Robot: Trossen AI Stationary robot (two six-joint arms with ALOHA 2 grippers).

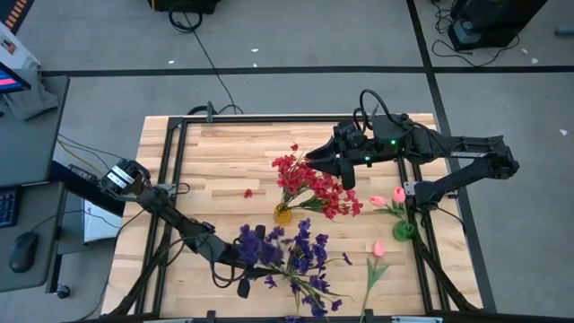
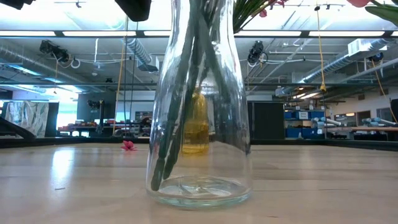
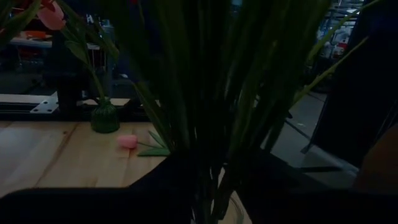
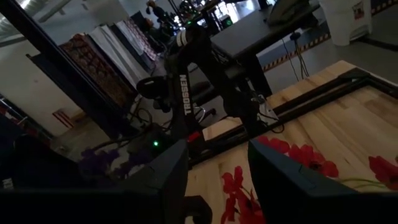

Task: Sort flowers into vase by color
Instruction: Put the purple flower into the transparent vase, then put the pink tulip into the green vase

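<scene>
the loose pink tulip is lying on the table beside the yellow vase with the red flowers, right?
Not quite: in the high view the loose pink tulip lies on the table beside the green vase, not the yellow vase holding the red flowers.

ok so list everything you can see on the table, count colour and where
red flowers: one bunch, red, in the yellow vase, table centre
purple flowers: one bunch, dark purple, in the clear vase, front centre
pink tulips: two, pink, in the green vase, right side
loose pink tulip: one, pink, lying flat on the table in front of the green vase
fallen bloom: one, red, left of the yellow vase
left hand: at the purple bunch
right hand: open, above the red bunch
</scene>
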